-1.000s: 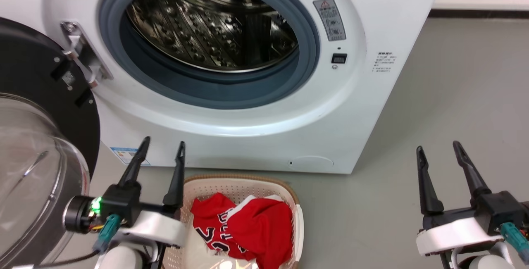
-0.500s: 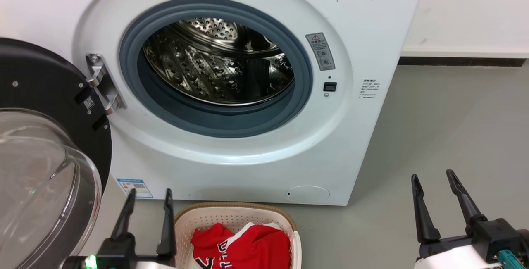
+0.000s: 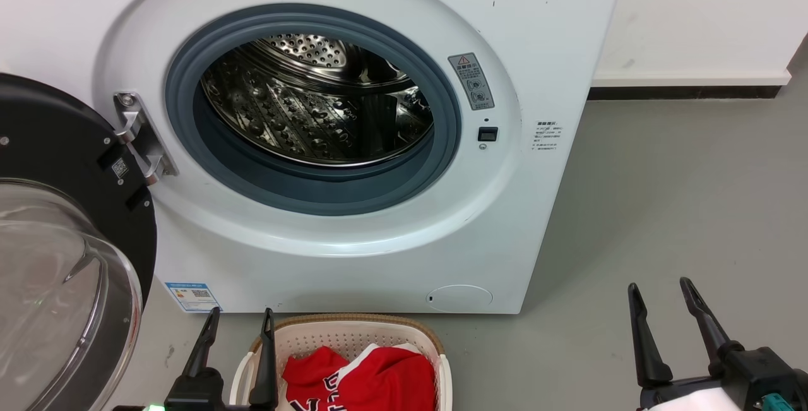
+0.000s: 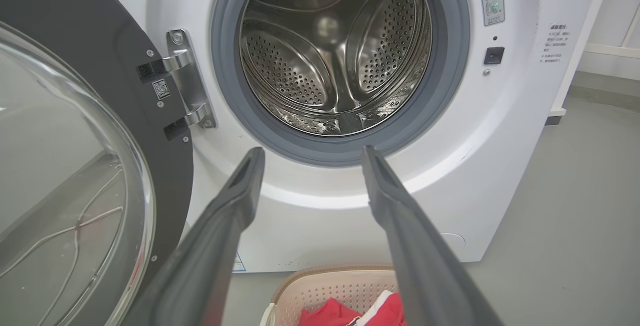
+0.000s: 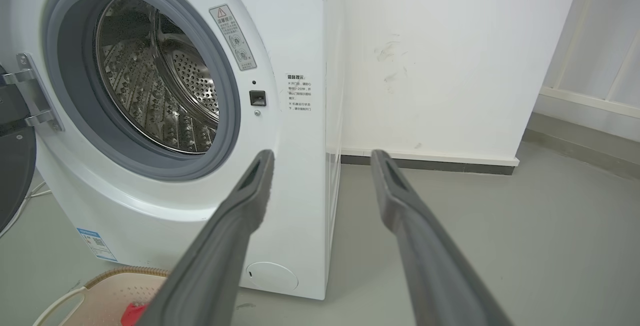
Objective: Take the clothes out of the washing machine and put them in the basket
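The white washing machine (image 3: 353, 253) stands with its door (image 3: 69, 253) swung open to the left; its steel drum (image 3: 315, 101) holds nothing that I can see. The red clothes (image 3: 379, 379) lie in the cream basket (image 3: 341, 335) on the floor before the machine. My left gripper (image 3: 243, 316) is open at the basket's left rim, nothing between its fingers. My right gripper (image 3: 659, 288) is open over the floor at the lower right. In the left wrist view the left gripper (image 4: 310, 153) points at the drum (image 4: 335, 50), with the basket (image 4: 325, 286) and clothes (image 4: 345, 313) below. The right gripper (image 5: 322, 155) is open in its wrist view.
Grey floor (image 3: 682, 209) stretches to the right of the machine up to a white wall with a dark baseboard (image 3: 688, 92). The glass bowl of the open door (image 4: 65, 191) bulges close by my left arm.
The head view has risen and pulled back, so the machine shows lower and smaller. Both grippers have sunk toward the bottom edge. The clothes stay in the basket.
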Robot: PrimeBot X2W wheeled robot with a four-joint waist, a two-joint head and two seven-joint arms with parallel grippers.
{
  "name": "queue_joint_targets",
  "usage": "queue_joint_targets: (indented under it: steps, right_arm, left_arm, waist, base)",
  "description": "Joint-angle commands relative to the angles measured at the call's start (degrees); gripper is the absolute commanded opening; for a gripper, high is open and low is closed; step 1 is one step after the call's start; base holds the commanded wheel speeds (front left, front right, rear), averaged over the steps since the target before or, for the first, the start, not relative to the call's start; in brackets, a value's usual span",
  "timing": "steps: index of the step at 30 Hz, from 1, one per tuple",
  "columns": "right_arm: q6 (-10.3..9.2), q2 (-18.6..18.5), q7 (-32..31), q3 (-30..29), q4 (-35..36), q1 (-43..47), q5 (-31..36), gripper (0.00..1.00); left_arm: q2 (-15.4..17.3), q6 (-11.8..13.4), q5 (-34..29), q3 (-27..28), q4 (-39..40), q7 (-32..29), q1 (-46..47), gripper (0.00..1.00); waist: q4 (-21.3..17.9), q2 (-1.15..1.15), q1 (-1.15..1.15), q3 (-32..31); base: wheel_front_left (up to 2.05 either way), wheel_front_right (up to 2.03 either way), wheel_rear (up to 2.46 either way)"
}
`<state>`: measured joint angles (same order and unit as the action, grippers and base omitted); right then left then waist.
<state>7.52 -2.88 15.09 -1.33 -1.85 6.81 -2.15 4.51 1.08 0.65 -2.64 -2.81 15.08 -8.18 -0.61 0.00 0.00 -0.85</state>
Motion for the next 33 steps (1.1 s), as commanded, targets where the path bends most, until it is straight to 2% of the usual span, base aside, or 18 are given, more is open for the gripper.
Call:
queue_joint_targets:
  steps: [1, 15, 16, 19, 33]
  right_arm:
    - [-0.06, 0.0, 0.1, 0.1, -0.2, -0.4, -0.3, 1.00]
    - [-0.06, 0.0, 0.1, 0.2, -0.4, -1.0, 0.5, 1.00]
    - [0.00, 0.0, 0.0, 0.3, -0.5, -0.4, 0.6, 0.00]
    - [0.01, 0.0, -0.1, 0.4, -2.0, 0.3, 0.5, 0.00]
    - [0.00, -0.9, -3.1, 0.6, -3.7, -2.2, -17.6, 0.00]
  left_arm:
    - [-0.2, 0.1, 0.4, 0.2, -0.2, 0.1, 0.3, 1.00]
    - [-0.5, 0.9, -0.1, 0.7, 1.1, 0.1, 1.4, 1.00]
    - [-0.3, 0.6, 0.1, 0.6, 0.8, 0.0, 0.5, 0.00]
    - [-0.4, 0.5, 0.2, 0.6, -0.8, -0.1, -0.1, 0.00]
    - [-0.6, -1.2, 17.3, 2.2, -2.8, -4.2, 2.8, 0.00]
  waist:
    - [-0.1, 0.00, 0.00, 0.1]
    - [-0.4, 0.00, 0.00, 0.7]
    - [-0.4, 0.00, 0.00, 0.7]
    - [-0.4, 0.00, 0.00, 0.7]
    - [-0.3, 0.00, 0.00, 0.8]
  base:
    - [0.00, 0.00, 0.00]
    - [0.00, 0.00, 0.00]
    - [0.00, 0.00, 0.00]
    - [0.00, 0.00, 0.00]
    - [0.00, 0.00, 0.00]
